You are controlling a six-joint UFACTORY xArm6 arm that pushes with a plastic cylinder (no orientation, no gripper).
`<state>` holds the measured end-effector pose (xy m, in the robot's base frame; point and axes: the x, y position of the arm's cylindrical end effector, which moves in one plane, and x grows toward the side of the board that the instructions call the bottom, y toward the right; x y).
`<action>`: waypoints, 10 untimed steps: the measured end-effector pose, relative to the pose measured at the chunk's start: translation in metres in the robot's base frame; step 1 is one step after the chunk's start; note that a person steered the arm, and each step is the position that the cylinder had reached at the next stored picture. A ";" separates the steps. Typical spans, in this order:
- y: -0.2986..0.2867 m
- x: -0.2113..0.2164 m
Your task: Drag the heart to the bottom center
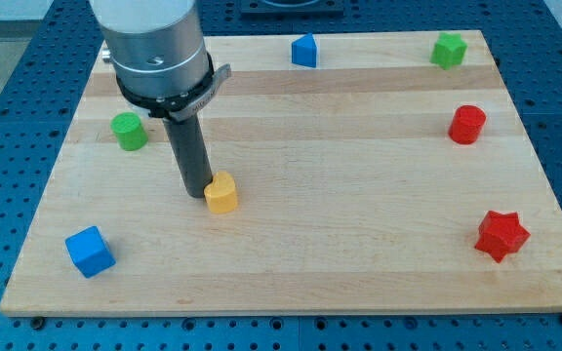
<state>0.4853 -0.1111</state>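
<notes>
A yellow heart block [221, 193] lies on the wooden board [359, 253], left of centre. My tip [197, 196] stands right against the heart's left side, touching or almost touching it. The dark rod rises from there to the grey arm housing at the view's top left.
A green cylinder [129, 131] sits at the left. A blue cube [90, 252] is at the bottom left. A blue block [304, 50] is at the top centre, a green star-like block [448, 50] at the top right, a red cylinder [467, 125] at the right, a red star [501, 235] at the bottom right.
</notes>
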 end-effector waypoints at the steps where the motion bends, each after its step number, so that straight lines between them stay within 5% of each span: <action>1: 0.022 0.002; 7: 0.101 0.005; 10: 0.106 0.043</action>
